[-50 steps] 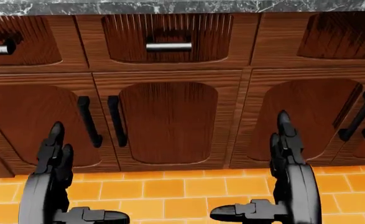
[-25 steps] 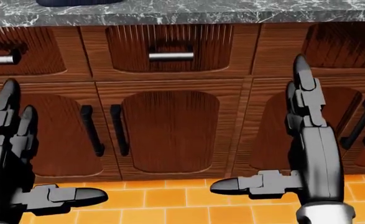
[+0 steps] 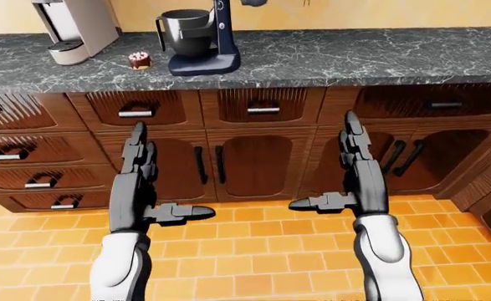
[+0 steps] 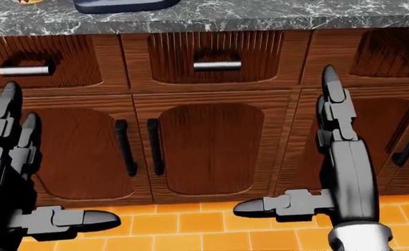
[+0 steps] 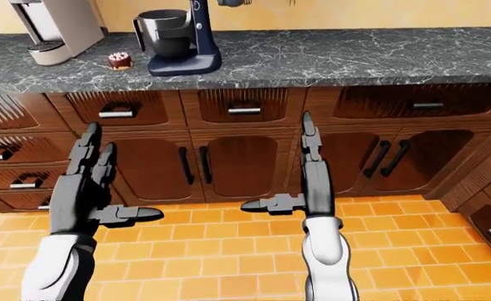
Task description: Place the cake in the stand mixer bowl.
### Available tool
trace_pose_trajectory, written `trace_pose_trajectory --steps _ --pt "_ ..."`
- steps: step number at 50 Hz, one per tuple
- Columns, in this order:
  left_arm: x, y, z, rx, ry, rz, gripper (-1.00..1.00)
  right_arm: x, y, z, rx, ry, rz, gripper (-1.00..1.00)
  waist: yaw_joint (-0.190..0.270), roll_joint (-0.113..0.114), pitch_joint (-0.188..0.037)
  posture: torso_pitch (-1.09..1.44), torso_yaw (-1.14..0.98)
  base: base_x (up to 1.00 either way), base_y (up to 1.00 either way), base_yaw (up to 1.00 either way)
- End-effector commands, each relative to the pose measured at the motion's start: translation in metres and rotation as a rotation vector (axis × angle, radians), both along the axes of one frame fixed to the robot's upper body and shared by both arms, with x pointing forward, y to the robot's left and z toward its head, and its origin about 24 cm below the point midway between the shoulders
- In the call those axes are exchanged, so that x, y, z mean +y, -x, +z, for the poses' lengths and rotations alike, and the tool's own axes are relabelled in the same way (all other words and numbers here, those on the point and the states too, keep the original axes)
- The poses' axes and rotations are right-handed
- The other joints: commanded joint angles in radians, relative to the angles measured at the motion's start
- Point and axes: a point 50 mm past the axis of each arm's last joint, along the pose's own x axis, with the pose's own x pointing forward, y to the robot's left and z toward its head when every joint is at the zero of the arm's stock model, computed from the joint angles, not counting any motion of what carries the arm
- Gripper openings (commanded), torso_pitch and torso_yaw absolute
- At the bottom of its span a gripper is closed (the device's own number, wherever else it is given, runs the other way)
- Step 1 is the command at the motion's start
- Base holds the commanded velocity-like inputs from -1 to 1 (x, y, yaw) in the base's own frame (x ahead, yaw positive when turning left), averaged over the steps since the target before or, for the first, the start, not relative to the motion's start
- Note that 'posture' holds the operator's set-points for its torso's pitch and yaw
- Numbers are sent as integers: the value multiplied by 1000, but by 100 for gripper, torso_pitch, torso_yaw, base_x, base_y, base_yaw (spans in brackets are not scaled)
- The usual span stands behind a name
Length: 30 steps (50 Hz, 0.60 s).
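A small chocolate cake (image 3: 140,59) with red and white topping sits on the dark marble counter (image 3: 329,59), just left of the dark blue stand mixer (image 3: 211,37). The mixer's steel bowl (image 3: 185,32) stands on its base, open at the top. My left hand (image 3: 140,182) and right hand (image 3: 346,172) are both open and empty, fingers pointing up, thumbs pointing inward. They hang below counter height, before the wooden cabinet doors, far from the cake.
A grey coffee machine (image 3: 71,28) stands at the counter's left end. Wooden drawers with steel handles (image 3: 136,113) and doors with black handles (image 3: 201,164) run under the counter. The floor (image 3: 245,251) is orange tile. Another cabinet juts in at the lower right (image 3: 487,188).
The camera has tilted up and shifted: more of the counter edge and the mixer base show in the head view. Both hands have risen and stay open.
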Motion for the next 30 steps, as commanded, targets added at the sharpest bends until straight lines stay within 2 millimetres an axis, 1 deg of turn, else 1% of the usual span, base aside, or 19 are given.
trace_pose_trajectory --steps 1,3,4,5,6,7,8,10,12,14,16,17,18,19,20,22,27,29,30 --pt "-1 2 14 -72 -9 -6 100 1 2 13 -78 6 3 100 -2 1 -12 0 0 0 28 0" --pt "-1 3 14 -72 -11 -5 100 0 2 13 -78 5 4 100 -3 -24 -14 0 0 0 28 0" --pt "-2 4 14 -74 -12 -7 100 0 1 12 -77 4 6 100 -4 -46 -19 0 0 0 28 0" --pt "-2 5 15 -78 -17 -8 100 0 1 12 -79 -2 7 100 -4 -57 -20 0 0 0 29 0" --pt "-2 6 17 -79 -18 -7 100 0 1 11 -78 -3 6 100 -14 -23 -17 0 0 0 28 0" --pt "-2 5 15 -79 -19 -6 100 0 1 11 -78 -3 7 100 -2 -43 -20 0 0 0 28 0" --pt "-2 5 12 -78 -20 -6 100 0 1 11 -77 -2 7 100 -4 -45 -26 0 0 0 27 0" --pt "-2 6 13 -76 -23 -8 100 0 1 10 -77 -3 6 100 0 -36 -32 0 0 0 28 0" --pt "-2 6 12 -76 -22 -9 100 0 1 10 -77 -3 7 100 0 -16 -21 0 0 0 29 0" --pt "-3 7 13 -74 -26 -11 100 0 1 9 -77 -4 6 100 -2 13 -12 0 0 0 28 0" --pt "-5 9 15 -78 -34 -17 100 1 2 9 -79 -4 8 100 -5 62 -19 0 0 0 28 0" --pt "-4 9 14 -79 -34 -16 100 1 2 9 -79 -4 9 100 -4 107 -32 0 0 0 29 0" --pt "-3 9 14 -81 -34 -13 100 1 2 9 -79 -3 8 100 2 89 -33 0 0 0 29 0" --pt "-3 9 16 -81 -34 -11 100 1 2 9 -79 -4 9 100 4 82 -20 0 0 0 29 0" --pt "-3 9 17 -82 -35 -11 100 1 2 9 -78 -3 8 100 5 76 -14 0 0 0 29 0" --pt "-3 9 15 -83 -36 -11 100 1 2 9 -78 -3 8 100 6 53 -18 0 0 0 28 0" --pt "-3 9 15 -83 -37 -11 100 1 2 9 -79 -2 8 100 4 -3 -11 0 0 0 28 0" --pt "-3 9 14 -82 -38 -11 100 1 2 9 -77 -2 7 100 3 -39 -13 0 0 0 29 0" --pt "-3 10 13 -82 -39 -11 100 2 2 9 -78 -2 6 100 1 -72 -25 0 0 0 28 0"
